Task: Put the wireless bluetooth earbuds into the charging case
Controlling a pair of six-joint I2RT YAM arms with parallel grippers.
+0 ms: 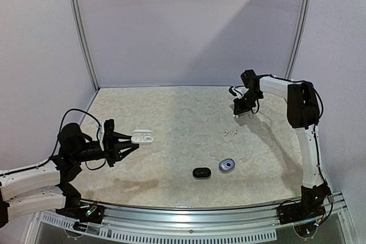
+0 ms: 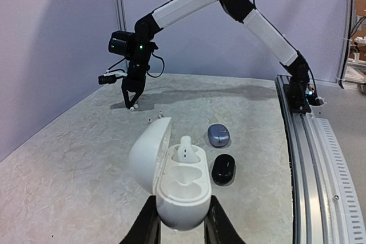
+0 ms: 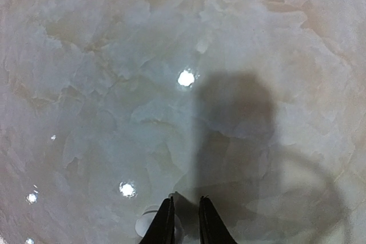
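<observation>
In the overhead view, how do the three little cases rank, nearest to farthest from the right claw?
1. Silvery-blue oval case, right side, nearest the right claw.
2. Black oval case, just left of it.
3. White open plastic case, far left, in the left claw.

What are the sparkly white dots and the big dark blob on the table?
Right wrist view: the dots are light glare on the shiny table, the blob is the right tool's own shadow; left wrist view: the white case looks sharp.

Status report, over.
Left claw shut on open white case, one earbud seated. Right claw down by a loose earbud, grip unclear. Grey case, black case aside.
</observation>
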